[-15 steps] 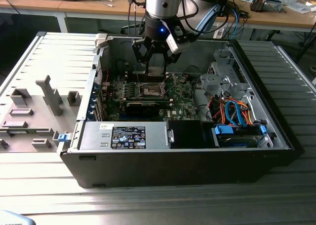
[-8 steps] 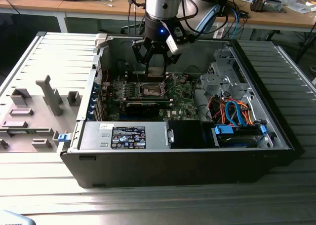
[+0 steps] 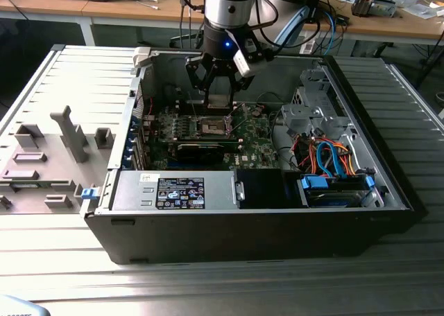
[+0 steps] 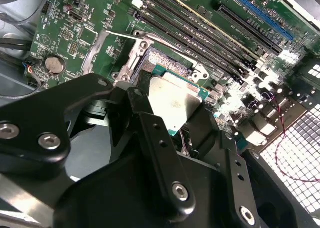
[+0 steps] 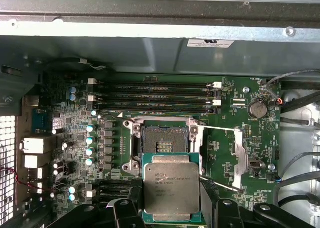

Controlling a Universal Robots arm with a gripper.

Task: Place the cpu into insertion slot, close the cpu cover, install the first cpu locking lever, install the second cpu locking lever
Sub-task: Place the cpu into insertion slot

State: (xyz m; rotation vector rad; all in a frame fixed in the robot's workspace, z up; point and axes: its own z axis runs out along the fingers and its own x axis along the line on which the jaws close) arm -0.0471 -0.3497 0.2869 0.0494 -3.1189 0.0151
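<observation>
The cpu [image 5: 171,188] sits pinched by its edges between the gripper's [image 3: 218,87] fingers [image 5: 127,208], metal top up. It hangs above the green motherboard [image 5: 75,138], just beside the open insertion slot [image 5: 164,143] and not yet over it. What looks like the cpu cover [image 5: 240,150] stands swung clear. To do this well, I judge the chip must stay level, square its corners to the slot's rim, and drop straight down without sliding across the contacts. The walls of the computer case [image 3: 243,233] leave little room.
</observation>
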